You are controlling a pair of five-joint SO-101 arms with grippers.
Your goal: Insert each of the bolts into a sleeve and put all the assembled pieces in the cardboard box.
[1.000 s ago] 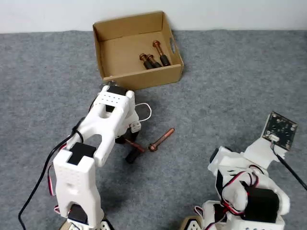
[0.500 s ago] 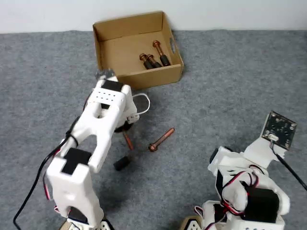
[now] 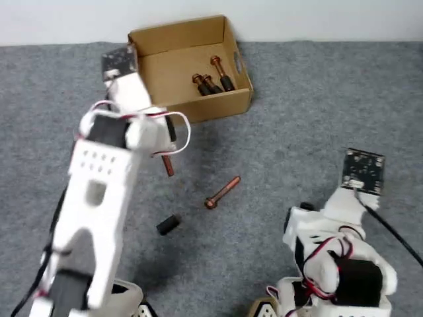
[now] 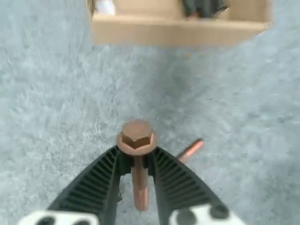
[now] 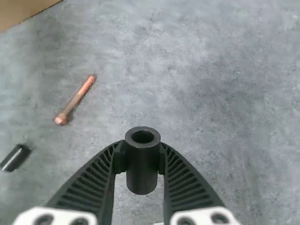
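Seen from above, the left arm [image 3: 99,178] dangles a copper bolt [image 3: 168,164] over the grey mat [image 3: 317,112], near the cardboard box [image 3: 192,109] holding three assembled pieces [image 3: 211,80]; a loose bolt [image 3: 221,192] and loose sleeve [image 3: 168,224] lie apart. At the left wrist, the left gripper [image 4: 136,152] clamps that bolt below its head. At the right wrist, the right gripper [image 5: 140,149] grips a black sleeve [image 5: 142,161], bore facing the camera.

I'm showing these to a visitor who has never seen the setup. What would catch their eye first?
The left arm's jaws grip a copper bolt above the grey mat, while the right arm's jaws hold a black sleeve. The cardboard box at the far edge holds three assembled pieces.
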